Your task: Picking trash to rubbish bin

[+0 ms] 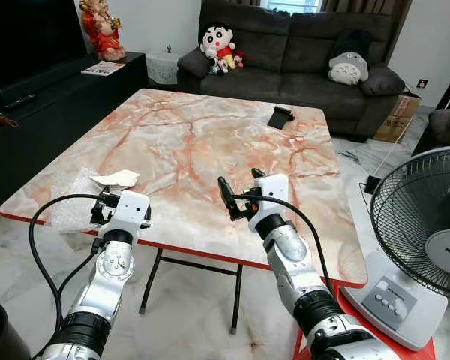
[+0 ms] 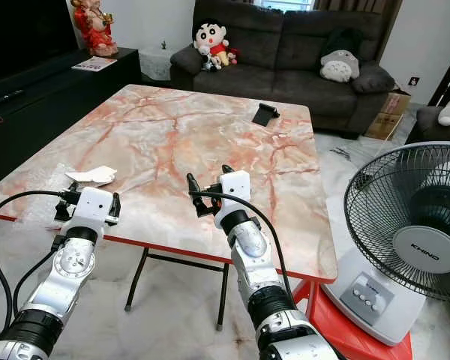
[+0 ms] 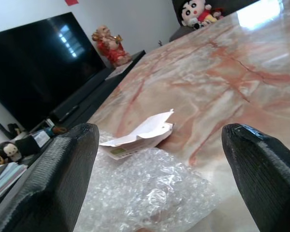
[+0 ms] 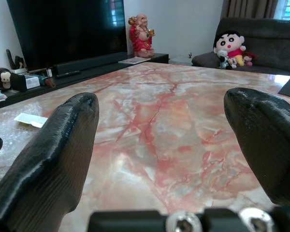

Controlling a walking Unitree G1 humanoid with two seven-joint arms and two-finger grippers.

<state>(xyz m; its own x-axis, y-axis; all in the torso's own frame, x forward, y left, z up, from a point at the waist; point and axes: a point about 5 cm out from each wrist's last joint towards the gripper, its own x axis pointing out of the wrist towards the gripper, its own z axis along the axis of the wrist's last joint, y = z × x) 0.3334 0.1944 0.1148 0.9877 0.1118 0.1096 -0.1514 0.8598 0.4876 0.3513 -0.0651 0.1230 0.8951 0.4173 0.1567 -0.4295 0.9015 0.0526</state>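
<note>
A crumpled white paper [image 1: 115, 178] lies near the front left of the marble table [image 1: 195, 135], touching a sheet of clear bubble wrap [image 1: 69, 204] at the table's edge. My left gripper [image 1: 109, 198] hovers open just in front of the paper and over the bubble wrap. In the left wrist view the paper [image 3: 142, 135] and bubble wrap [image 3: 150, 191] lie between the spread fingertips [image 3: 58, 174]. My right gripper [image 1: 241, 184] is open above the table's front middle, with nothing between its fingers [image 4: 63, 145].
A small black object [image 1: 280, 117] rests at the table's far right. A standing fan [image 1: 424, 221] is close on the right. A dark sofa [image 1: 300, 52] stands behind, a TV cabinet [image 1: 52, 97] on the left, and a dark container [image 1: 0, 330] at the lower left.
</note>
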